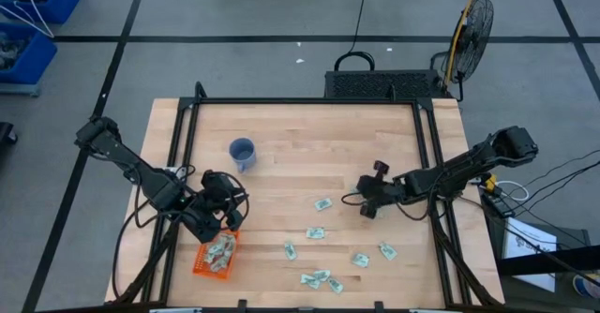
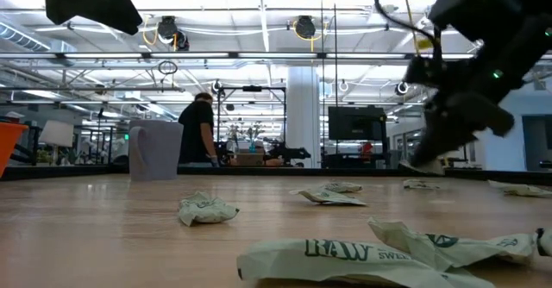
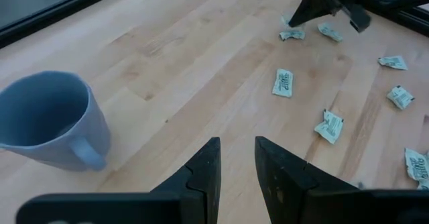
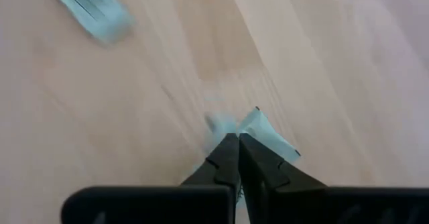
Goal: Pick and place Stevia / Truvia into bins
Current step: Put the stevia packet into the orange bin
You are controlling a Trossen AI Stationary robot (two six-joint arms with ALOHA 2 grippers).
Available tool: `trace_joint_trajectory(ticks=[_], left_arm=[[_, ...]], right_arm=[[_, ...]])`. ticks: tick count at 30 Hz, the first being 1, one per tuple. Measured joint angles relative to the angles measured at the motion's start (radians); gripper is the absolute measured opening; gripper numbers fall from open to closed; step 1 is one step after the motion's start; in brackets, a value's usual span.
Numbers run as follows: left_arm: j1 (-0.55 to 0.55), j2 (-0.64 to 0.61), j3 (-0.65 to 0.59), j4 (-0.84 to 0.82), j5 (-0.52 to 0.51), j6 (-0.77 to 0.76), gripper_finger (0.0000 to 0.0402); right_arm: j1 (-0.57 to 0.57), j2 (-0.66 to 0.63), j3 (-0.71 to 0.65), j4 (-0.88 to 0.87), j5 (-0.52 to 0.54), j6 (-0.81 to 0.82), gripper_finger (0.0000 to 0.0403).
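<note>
Several pale green and white Stevia sachets (image 1: 316, 232) lie flat and scattered over the near right part of the wooden table (image 1: 300, 135). More lie in the orange basket (image 1: 202, 266) at the near left. My right gripper (image 4: 238, 140) is low over the table at the far edge of the scattered sachets, shut on one sachet (image 4: 268, 133). In the high view that sachet is hidden under my right gripper (image 1: 366, 210). My left gripper (image 3: 236, 163) hangs open with nothing between its fingers, just beyond the basket's far edge. My right gripper pinches a crumpled sachet by its near edge (image 4: 251, 125), between the free ends of its two fingers. The fingers slant down from the table's right side. The sachet sticks out past the fingertips, close to the table top; I cannot tell whether it is lifted clear.
A blue cup (image 1: 242, 152) stands upright at the far left of the table, beyond my left gripper. Two more sachets (image 3: 330, 31) lie right beside my right gripper. A black frame (image 1: 309, 100) runs along the table's far edge and sides. The far middle shows bare wood.
</note>
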Motion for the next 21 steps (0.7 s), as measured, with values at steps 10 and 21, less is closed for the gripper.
trace_joint_trajectory(ticks=[10, 21], left_arm=[[0.023, 0.068, 0.0, 0.041, 0.003, 0.237, 0.0097], [0.128, 0.27, 0.0, 0.499, 0.005, 0.644, 0.0097]], right_arm=[[-0.031, 0.0, 0.002, 0.735, -0.237, -0.352, 0.0001], [-0.085, 0.0, 0.002, 0.921, -0.498, -0.303, 0.0001]])
